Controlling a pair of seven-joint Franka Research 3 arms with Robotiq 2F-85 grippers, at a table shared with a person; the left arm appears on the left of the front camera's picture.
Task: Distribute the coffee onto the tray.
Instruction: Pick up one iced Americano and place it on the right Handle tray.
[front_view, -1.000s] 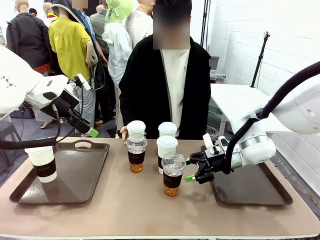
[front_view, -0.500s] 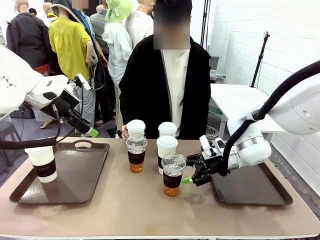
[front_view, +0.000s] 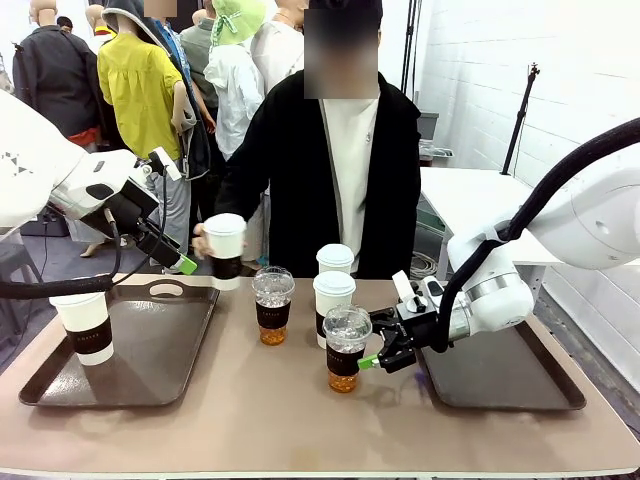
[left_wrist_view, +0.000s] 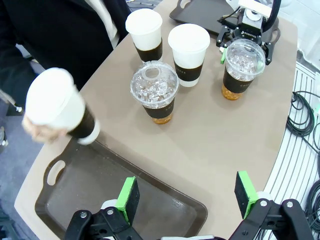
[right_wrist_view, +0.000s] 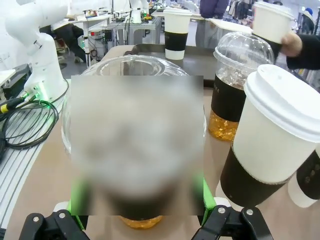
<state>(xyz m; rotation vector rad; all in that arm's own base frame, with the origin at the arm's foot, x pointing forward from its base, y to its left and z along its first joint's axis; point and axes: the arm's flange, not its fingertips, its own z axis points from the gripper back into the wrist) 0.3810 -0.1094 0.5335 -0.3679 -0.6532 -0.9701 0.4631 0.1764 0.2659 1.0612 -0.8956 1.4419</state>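
Observation:
Two dome-lidded cups of amber coffee (front_view: 272, 305) (front_view: 346, 348) and two white lidded cups (front_view: 335, 262) (front_view: 333, 303) stand mid-table. My right gripper (front_view: 372, 340) is open, its fingers on either side of the front dome cup (right_wrist_view: 142, 222); whether the pads touch it I cannot tell. The person's hand holds another white cup (front_view: 226, 250) in the air over the far edge of the left tray (front_view: 150, 345), which bears one white cup (front_view: 84, 325). My left gripper (front_view: 170, 255) hangs open above that tray (left_wrist_view: 100, 195), holding nothing. The right tray (front_view: 500, 375) is bare.
The person stands at the far side of the table, one arm reaching left. Cables (left_wrist_view: 302, 115) lie on the floor past the table's edge. Bare tabletop (front_view: 250, 410) runs along the front between the two trays.
The person has lifted a white cup off the table and carried it left and up toward the left tray. My right gripper has slid left around the front dome cup. The left arm has stayed still.

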